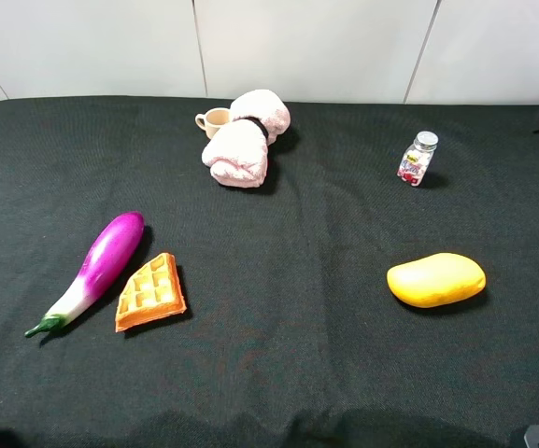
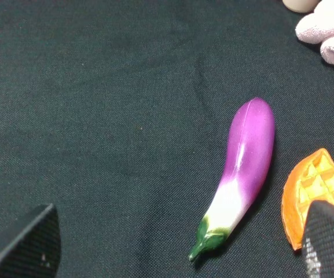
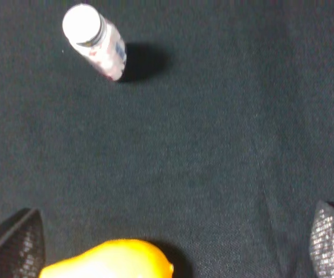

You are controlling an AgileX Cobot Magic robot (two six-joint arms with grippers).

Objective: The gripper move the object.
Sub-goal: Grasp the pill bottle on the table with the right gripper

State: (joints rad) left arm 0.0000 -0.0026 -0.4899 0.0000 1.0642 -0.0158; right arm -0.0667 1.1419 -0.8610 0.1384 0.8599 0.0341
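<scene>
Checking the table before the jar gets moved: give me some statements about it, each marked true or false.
1. The jar stands upright with its cap on. True.
2. The mango touches the jar. False: the two are apart, with bare cloth between them.
3. The right gripper is shut on the jar. False: it is open and holds nothing; the jar stands apart from it.
4. The waffle lies beside the eggplant. True.
5. The cup sits right by the pink towel. True.
</scene>
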